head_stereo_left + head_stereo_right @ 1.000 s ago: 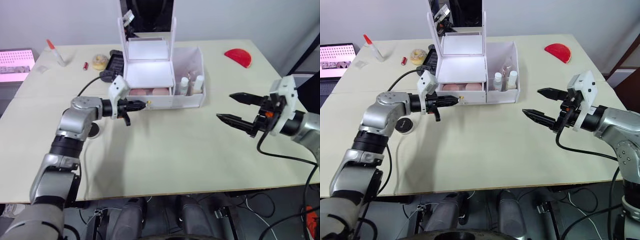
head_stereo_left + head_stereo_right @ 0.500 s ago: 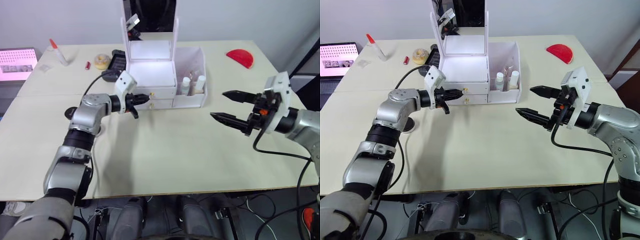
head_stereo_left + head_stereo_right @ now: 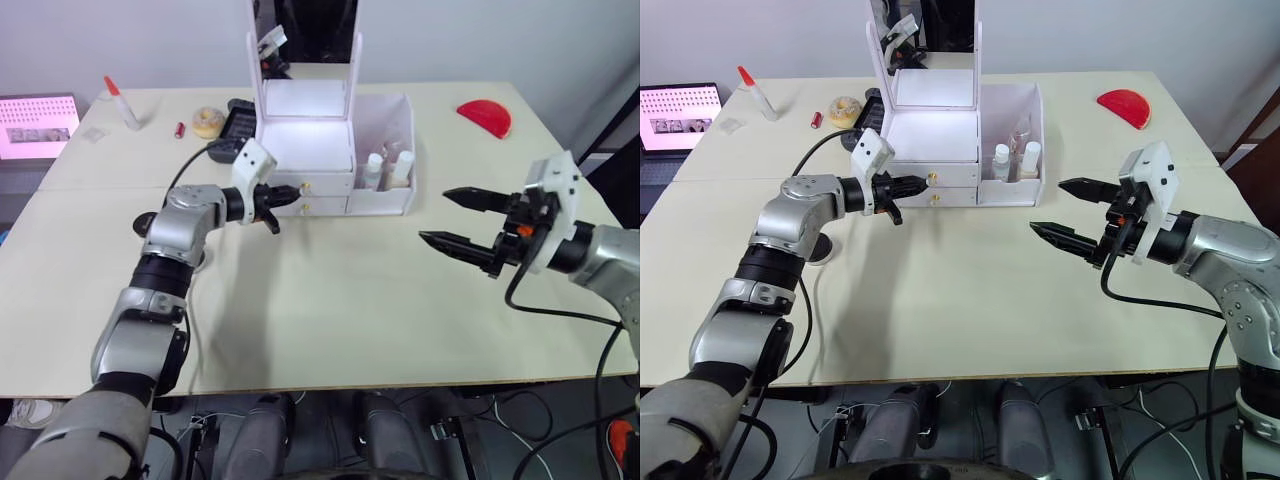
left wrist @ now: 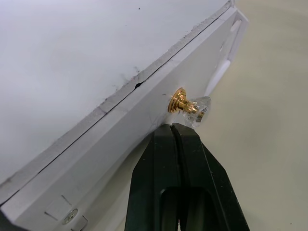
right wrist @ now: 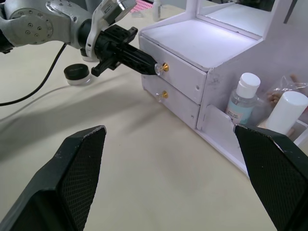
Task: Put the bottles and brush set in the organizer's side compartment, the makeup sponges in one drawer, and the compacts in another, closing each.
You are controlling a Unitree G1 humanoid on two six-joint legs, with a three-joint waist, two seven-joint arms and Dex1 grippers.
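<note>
Pushed shut since a second ago: the upper drawer [image 3: 312,184], sponges no longer visible, now flush in the organizer [image 3: 335,170]. Left gripper [image 4: 174,129], fingers pressed together, tips against the drawer front just beside its gold knob [image 4: 188,105]. Right gripper [image 3: 452,217] spread wide, idle, well apart (bottles [image 5: 243,98] already in the side compartment [image 3: 1025,120]). Sponge step looks finished; compacts likely next.

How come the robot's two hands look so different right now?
The left gripper has its fingers pressed shut, while the right gripper holds its fingers wide apart. The left gripper's tips sit against the top drawer by its gold knob, while the right gripper hangs over bare table, away from the organizer. Both have black fingers and hold nothing.
</note>
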